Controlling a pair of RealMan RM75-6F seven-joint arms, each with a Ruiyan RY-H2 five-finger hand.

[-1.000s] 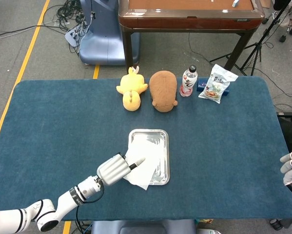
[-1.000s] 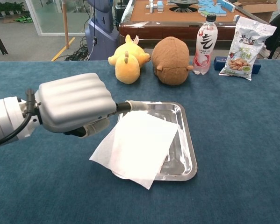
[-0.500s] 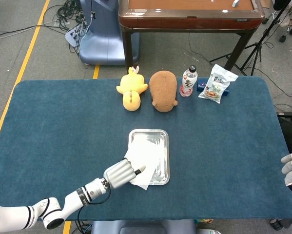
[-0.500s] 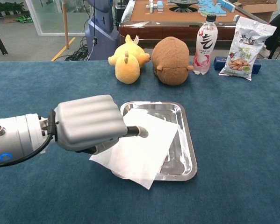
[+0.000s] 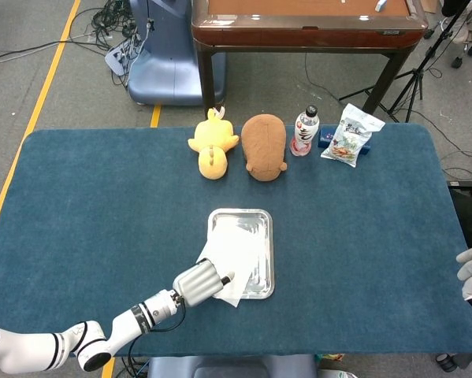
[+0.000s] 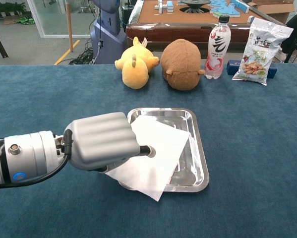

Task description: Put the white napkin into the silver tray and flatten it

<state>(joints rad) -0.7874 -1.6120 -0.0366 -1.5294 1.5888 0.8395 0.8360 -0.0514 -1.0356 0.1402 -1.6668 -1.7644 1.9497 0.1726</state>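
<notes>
Our left hand (image 6: 104, 141) rests on the white napkin (image 6: 155, 151), fingers curled with one extended, gripping nothing. A corner of the napkin overhangs the silver tray (image 6: 200, 163)'s near-left rim. It looks light and limp; we'd pinch the overhanging corner.

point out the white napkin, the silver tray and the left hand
white napkin (image 6: 158, 148), chest view, middle of the sheet
silver tray (image 6: 202, 163), chest view, right rim
left hand (image 6: 103, 141), chest view, back of the hand
</notes>
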